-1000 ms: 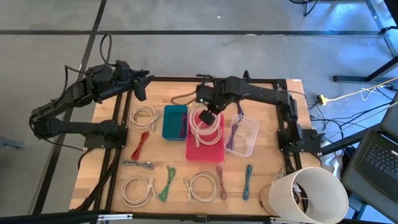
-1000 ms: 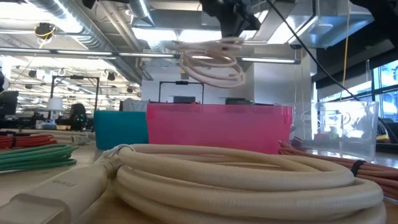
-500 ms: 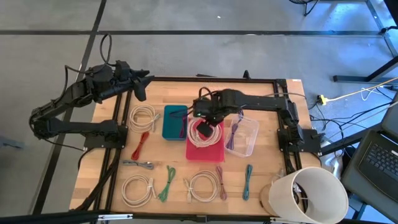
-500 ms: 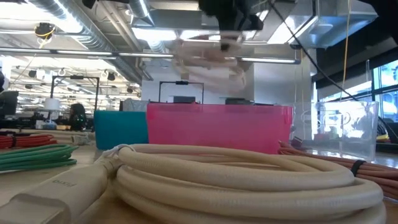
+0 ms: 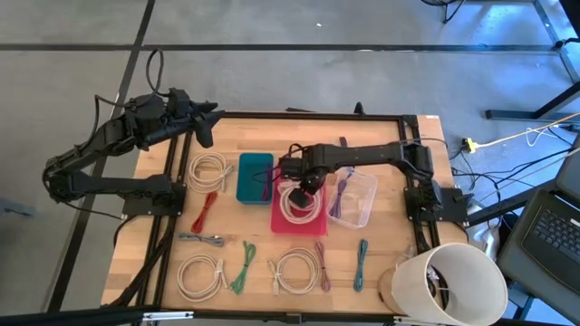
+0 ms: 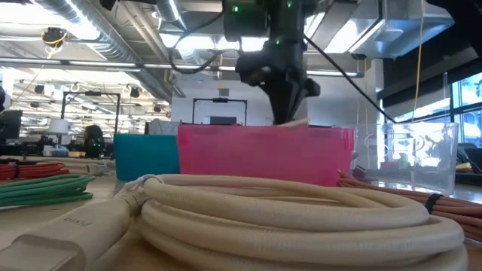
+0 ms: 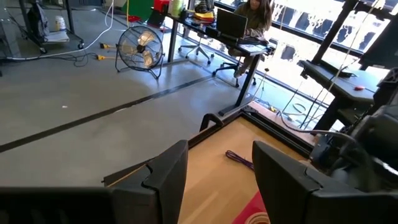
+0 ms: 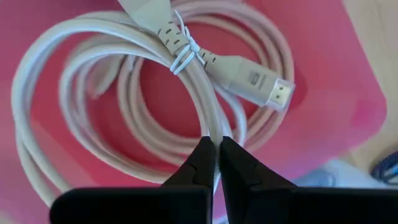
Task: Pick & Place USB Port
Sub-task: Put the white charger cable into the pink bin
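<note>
R gripper (image 8: 217, 149) clamped on white coiled cable (image 8: 124, 93), low over pink bin (image 5: 311, 217). L gripper (image 5: 207, 125) parked over table's back-left corner, fingers apart.

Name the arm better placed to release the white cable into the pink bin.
Right. The right gripper is shut on the white cable, low over the pink bin. The left gripper waits open, off by the table's far-left corner.

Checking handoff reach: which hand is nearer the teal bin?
Right. The right hand is over the pink bin beside the teal bin; the left hand waits farther, at the table's edge.
</note>
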You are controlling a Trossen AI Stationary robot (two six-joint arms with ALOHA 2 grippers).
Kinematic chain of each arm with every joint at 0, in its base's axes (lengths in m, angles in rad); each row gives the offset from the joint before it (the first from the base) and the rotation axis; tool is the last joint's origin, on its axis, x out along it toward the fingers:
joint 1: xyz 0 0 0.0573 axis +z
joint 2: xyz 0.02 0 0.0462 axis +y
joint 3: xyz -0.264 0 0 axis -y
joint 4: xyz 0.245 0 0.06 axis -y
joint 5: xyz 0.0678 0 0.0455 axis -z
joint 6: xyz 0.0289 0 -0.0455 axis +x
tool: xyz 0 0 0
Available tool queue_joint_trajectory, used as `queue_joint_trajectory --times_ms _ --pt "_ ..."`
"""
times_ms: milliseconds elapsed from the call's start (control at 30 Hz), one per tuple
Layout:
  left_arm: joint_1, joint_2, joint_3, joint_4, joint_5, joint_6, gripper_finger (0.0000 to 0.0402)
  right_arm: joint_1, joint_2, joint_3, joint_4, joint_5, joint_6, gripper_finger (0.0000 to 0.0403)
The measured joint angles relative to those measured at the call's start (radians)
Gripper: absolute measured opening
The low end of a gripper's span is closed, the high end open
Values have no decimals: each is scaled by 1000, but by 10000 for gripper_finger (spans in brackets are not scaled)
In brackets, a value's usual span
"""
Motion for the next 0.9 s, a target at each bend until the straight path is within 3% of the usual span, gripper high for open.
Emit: queue_joint_trajectory --times_ms 533,900 --pt "0 0 0 -1 0 0 173 -115 0 -19 113 38 -135 7" --pt "0 0 0 -1 0 0 173 -138 9 -19 121 -14 -170 7"
